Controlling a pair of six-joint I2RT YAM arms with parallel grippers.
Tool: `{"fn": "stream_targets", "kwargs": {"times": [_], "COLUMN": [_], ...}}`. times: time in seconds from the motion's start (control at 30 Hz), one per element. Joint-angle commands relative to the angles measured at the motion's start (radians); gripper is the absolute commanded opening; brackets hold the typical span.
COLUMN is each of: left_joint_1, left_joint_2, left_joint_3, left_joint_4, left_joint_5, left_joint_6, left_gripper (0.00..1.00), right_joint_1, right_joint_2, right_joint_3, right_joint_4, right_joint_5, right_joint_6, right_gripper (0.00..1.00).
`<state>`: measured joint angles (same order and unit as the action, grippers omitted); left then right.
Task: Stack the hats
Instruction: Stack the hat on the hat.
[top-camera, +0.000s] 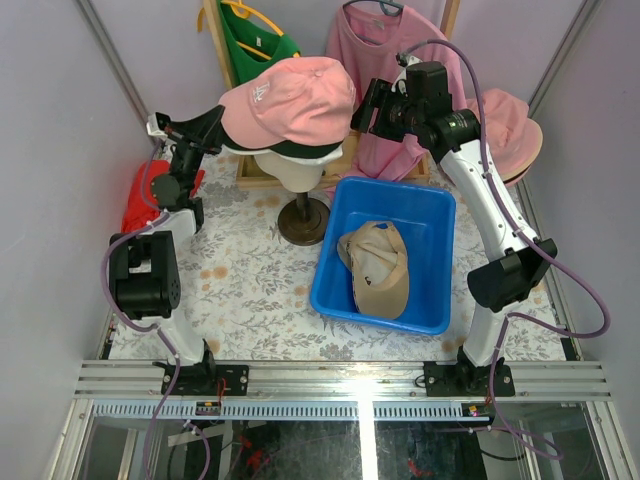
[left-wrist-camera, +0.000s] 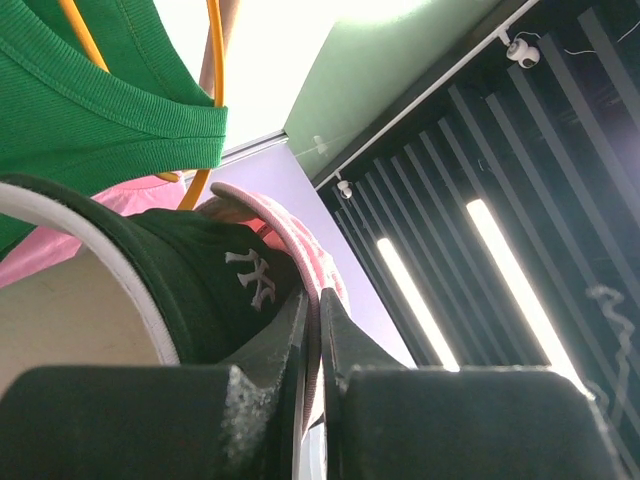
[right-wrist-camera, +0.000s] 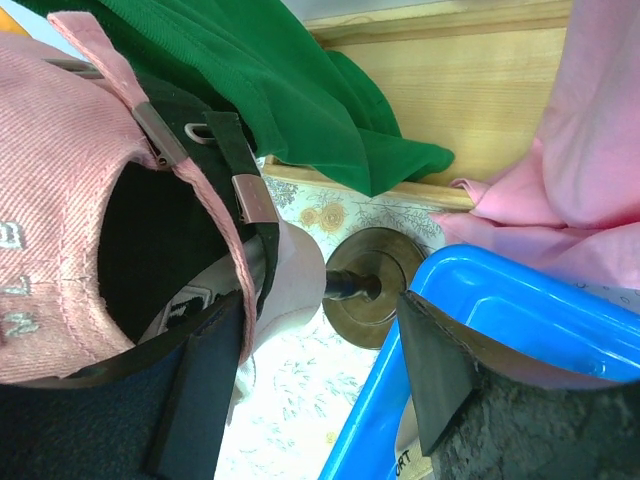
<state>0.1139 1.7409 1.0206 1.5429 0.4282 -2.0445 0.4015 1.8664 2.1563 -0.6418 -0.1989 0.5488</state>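
A pink baseball cap (top-camera: 290, 100) sits on top of a dark green cap (top-camera: 285, 148) on the cream mannequin head (top-camera: 295, 172). My left gripper (top-camera: 215, 125) is shut on the pink cap's brim (left-wrist-camera: 300, 235); the dark cap with its white logo (left-wrist-camera: 220, 280) lies just under it. My right gripper (top-camera: 362, 108) is open at the back of the pink cap (right-wrist-camera: 60, 200). Its left finger (right-wrist-camera: 205, 385) is against the strap, and nothing is between the jaws. A tan cap (top-camera: 378, 268) lies in the blue bin (top-camera: 440, 205). A pink bucket hat (top-camera: 510, 125) shows behind the right arm.
The mannequin's round brown stand base (right-wrist-camera: 375, 285) sits just left of the blue bin (right-wrist-camera: 500, 300). A red cloth bundle (top-camera: 140, 195) lies at the left edge. A green shirt (top-camera: 255, 40) and a pink shirt (top-camera: 370, 40) hang on a wooden rack at the back.
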Motion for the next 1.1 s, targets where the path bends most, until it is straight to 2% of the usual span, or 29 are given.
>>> {"fn": "stream_targets", "kwargs": {"times": [0.0, 0.17, 0.5, 0.7, 0.87, 1.07], "left_joint_1": [0.01, 0.009, 0.01, 0.006, 0.0, 0.001], "left_joint_2": [0.033, 0.035, 0.09, 0.092, 0.054, -0.068], "left_joint_3": [0.03, -0.013, 0.072, 0.044, -0.06, -0.233], "left_joint_4": [0.063, 0.064, 0.059, 0.057, 0.056, -0.002], "left_joint_5": [-0.026, -0.07, -0.096, -0.094, -0.085, -0.086], "left_joint_6": [-0.596, -0.602, -0.626, -0.646, -0.636, -0.576], "left_gripper": [0.0, 0.0, 0.0, 0.0, 0.0, 0.0], "right_joint_1": [0.004, 0.0, -0.015, -0.015, -0.02, -0.024], "right_joint_2": [-0.036, -0.034, -0.047, -0.048, -0.006, 0.104], "right_joint_3": [0.007, 0.019, -0.005, 0.008, 0.053, 0.217], "right_joint_4": [-0.015, -0.032, -0.036, -0.052, -0.057, -0.102], "right_joint_5": [0.026, 0.035, 0.041, 0.051, 0.042, 0.033], "right_joint_6": [-0.028, -0.041, -0.051, -0.067, -0.057, -0.04], "right_gripper": [0.68, 0.68, 0.68, 0.68, 0.67, 0.67]}}
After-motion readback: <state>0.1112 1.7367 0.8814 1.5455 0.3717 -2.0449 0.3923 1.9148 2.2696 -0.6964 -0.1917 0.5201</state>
